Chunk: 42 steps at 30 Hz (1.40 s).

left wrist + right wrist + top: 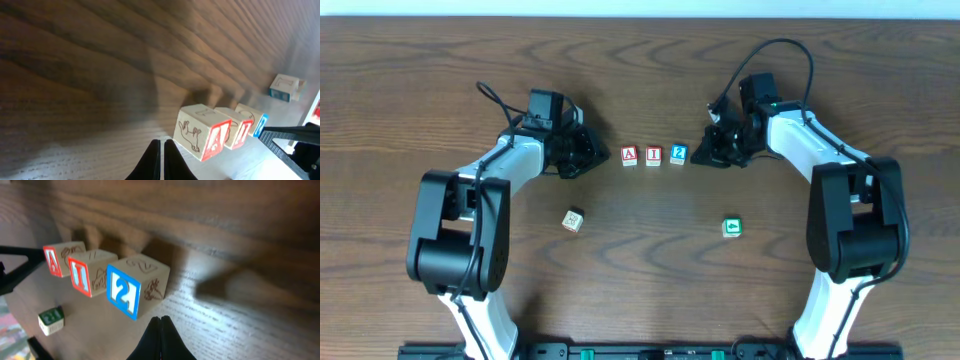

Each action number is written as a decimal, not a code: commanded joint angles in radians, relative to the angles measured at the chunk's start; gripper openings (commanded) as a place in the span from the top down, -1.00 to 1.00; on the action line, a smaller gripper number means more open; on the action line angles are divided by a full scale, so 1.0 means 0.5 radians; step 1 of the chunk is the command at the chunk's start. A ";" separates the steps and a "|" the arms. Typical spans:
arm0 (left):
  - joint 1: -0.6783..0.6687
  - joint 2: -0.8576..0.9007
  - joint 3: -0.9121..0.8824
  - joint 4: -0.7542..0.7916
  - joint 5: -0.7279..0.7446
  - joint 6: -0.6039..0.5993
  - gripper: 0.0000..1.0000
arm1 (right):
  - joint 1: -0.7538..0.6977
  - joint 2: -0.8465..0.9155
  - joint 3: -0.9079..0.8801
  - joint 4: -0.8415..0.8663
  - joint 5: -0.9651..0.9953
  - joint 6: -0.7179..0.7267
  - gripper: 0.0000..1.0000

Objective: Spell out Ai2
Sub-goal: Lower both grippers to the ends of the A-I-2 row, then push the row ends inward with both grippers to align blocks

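Three wooden letter blocks stand in a row at the table's middle: a red A block [629, 155], a red I block [654, 155] and a blue 2 block [678, 154]. My left gripper [592, 152] is shut and empty just left of the A block [202, 138]; the I block [234, 131] stands to the right of it. My right gripper [704, 153] is shut and empty just right of the 2 block [134, 289]. The right wrist view also shows the I block [89, 271] and the A block [61, 257]. Neither gripper touches a block.
A plain wooden block [572, 220] lies in front of the row on the left. A green block [732, 228] lies in front on the right.
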 commanded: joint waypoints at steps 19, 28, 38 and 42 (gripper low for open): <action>-0.099 0.037 0.000 0.098 -0.001 -0.183 0.88 | 0.021 0.109 -0.001 0.155 -0.012 0.189 0.97; -0.114 0.088 0.000 0.098 -0.002 -0.213 0.89 | 0.021 0.113 -0.001 0.193 -0.012 0.204 0.97; -0.114 0.136 0.000 0.134 -0.011 -0.221 0.88 | 0.047 0.121 -0.001 0.217 -0.035 0.213 0.98; -0.114 0.143 0.001 0.170 0.001 -0.222 0.89 | 0.072 0.121 -0.001 0.239 -0.035 0.221 0.97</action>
